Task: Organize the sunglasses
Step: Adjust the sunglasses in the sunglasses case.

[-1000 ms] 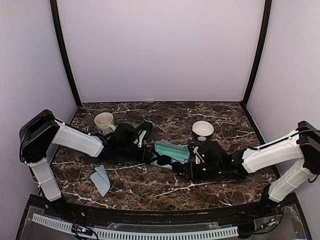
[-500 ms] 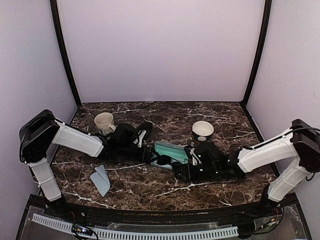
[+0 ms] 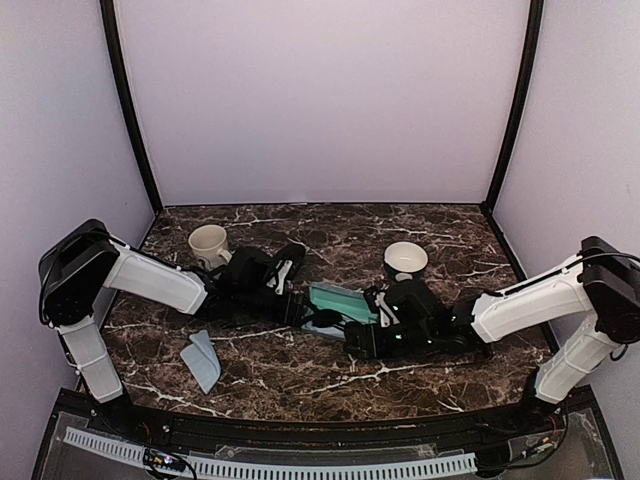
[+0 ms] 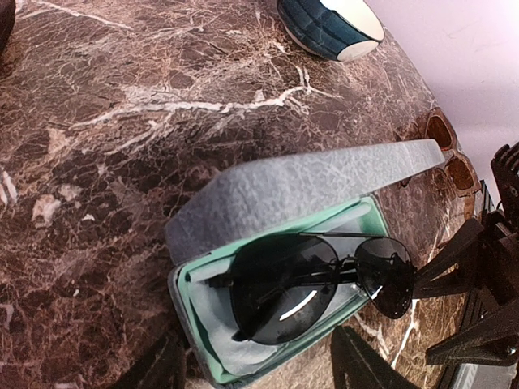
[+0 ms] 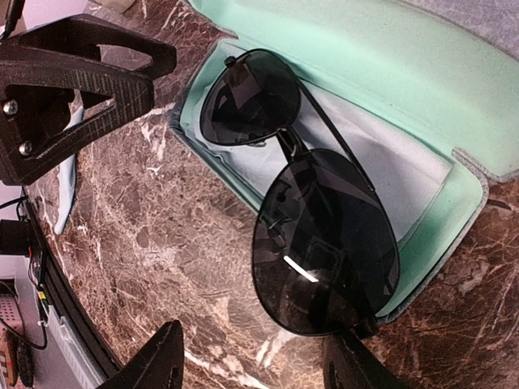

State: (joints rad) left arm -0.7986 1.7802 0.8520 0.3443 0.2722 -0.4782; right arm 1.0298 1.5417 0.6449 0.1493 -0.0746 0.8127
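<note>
From the top, the open case (image 3: 345, 300) lies mid-table, with the sunglasses (image 3: 326, 322) at its near edge. The left gripper (image 3: 296, 306) sits at the case's left end and the right gripper (image 3: 353, 337) at its near right; finger spacing cannot be told here.

In the left wrist view, the sunglasses (image 4: 312, 279) rest in the case's mint tray, one lens over the rim. The left fingers (image 4: 158, 369) are spread, holding the case's left end.

In the right wrist view, the right fingers (image 5: 162, 356) are apart just off the case rim, beside the overhanging lens.
</note>
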